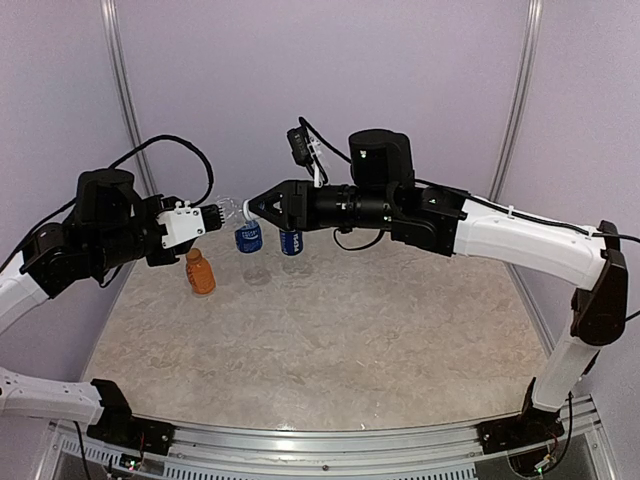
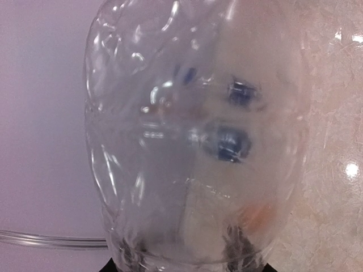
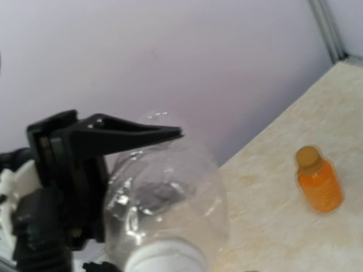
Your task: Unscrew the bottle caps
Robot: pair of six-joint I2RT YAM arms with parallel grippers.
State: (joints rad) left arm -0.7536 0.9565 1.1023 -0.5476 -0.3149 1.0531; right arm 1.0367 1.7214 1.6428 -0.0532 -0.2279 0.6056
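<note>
The left gripper (image 1: 218, 211) has its fingers squeezed tight on the body of a small clear bottle (image 1: 232, 207), holding it sideways up in the air. The right gripper (image 1: 256, 205) has its fingers closing around the whitish cap (image 3: 164, 258) at the other end. Down below, a blue-label bottle (image 1: 248, 238) and a second blue-label bottle (image 1: 291, 242) stand close together on the table (image 1: 350, 330). A short orange bottle (image 1: 201, 273) stands near them on the left arm's side, with its orange-brown cap (image 3: 308, 154) on.
</note>
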